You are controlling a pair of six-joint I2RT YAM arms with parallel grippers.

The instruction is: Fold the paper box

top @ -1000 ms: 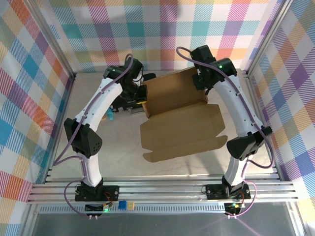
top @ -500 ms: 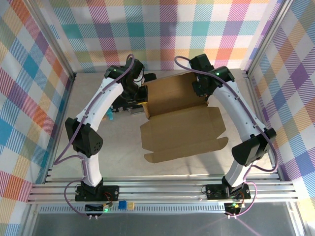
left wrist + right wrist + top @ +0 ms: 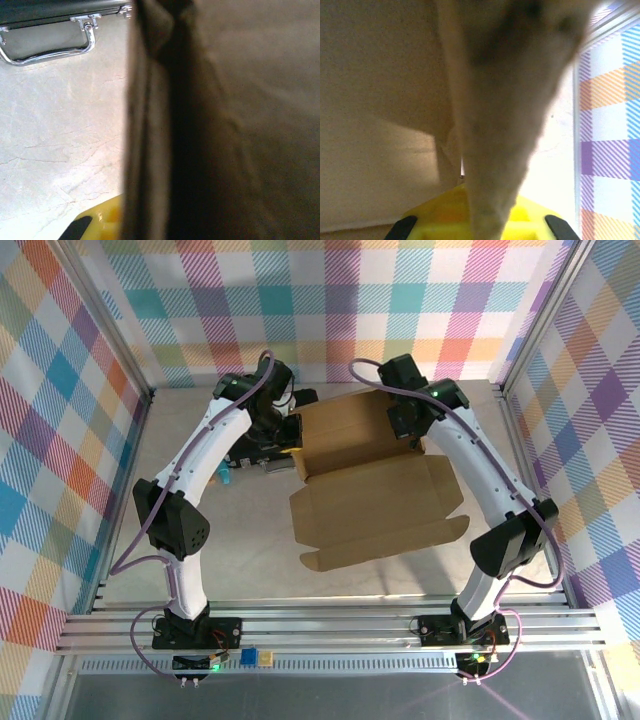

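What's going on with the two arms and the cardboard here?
Two arms are folding the paper box, a brown cardboard sheet not yet formed. The left arm has its jaws shut on the far panel's left edge, the right arm on its right edge. The near flaps lie open on the table. A black case sits close by the left arm.

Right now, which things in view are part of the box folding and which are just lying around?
In the job: cardboard box; left tool, clamped on its left edge; right tool, clamped on its right side.
Lying about: black case with metal handle; small teal thing by the left arm, too small to name.
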